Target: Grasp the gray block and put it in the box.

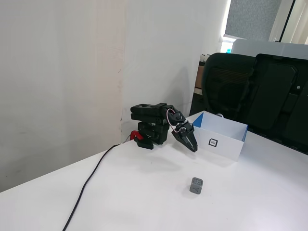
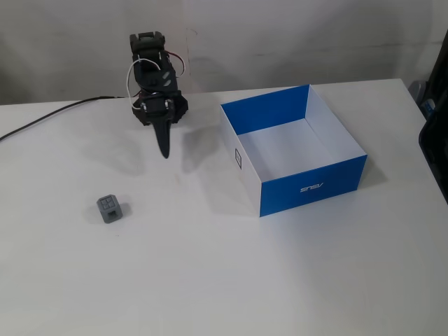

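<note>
The gripper (image 2: 166, 152) is being held above the white table (image 2: 210, 280) with its fingers pressed together and pointing down, and nothing is being carried in it. The gray block (image 2: 109, 208) is being left on the table, well apart from the gripper and from the box (image 2: 313, 183), in both fixed views. The box's blue inside is being shown open upward, nothing lying in it.
</note>
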Robot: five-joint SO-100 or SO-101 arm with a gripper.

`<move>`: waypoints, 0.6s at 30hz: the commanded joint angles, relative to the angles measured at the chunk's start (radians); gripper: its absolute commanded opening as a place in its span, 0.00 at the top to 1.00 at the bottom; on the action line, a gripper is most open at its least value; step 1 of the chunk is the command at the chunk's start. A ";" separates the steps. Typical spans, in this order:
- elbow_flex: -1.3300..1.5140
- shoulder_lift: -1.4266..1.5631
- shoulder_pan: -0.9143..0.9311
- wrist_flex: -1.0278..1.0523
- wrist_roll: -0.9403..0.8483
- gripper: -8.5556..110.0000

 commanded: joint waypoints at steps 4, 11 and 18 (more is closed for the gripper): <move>-0.137 0.018 -0.072 0.124 0.008 0.93; -0.275 -0.051 -0.172 0.147 0.028 0.93; -0.433 -0.331 -0.290 0.137 0.107 0.93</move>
